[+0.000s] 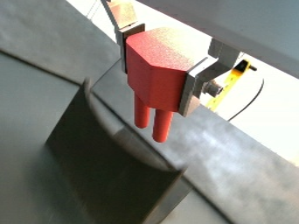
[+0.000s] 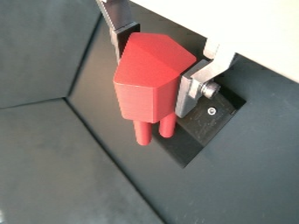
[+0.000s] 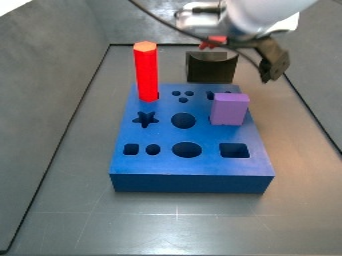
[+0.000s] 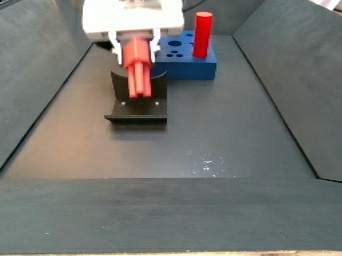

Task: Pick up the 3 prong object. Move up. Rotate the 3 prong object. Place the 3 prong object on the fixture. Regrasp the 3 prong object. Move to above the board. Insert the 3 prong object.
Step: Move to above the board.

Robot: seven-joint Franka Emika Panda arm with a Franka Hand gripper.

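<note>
We saw the gripper (image 1: 163,66) clamping the 3 prong object (image 1: 159,74) just above the fixture (image 4: 138,103), placing, regrasp and insertion into the board (image 3: 187,170) apparently left.

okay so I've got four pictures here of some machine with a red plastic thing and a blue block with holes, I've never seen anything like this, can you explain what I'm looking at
This is a robot arm that ends in a gripper, two flat silver plates that squeeze things. Two pictures come from cameras on the arm's wrist, looking down along the gripper. Two come from cameras fixed beside the table. In both wrist views the gripper is shut on a small red plastic piece with prongs pointing down. Right under it stands a dark fixture, a bracket on a base plate. In a side view you see the blue board with shaped holes. A tall red column and a purple cube stand on it.
</note>
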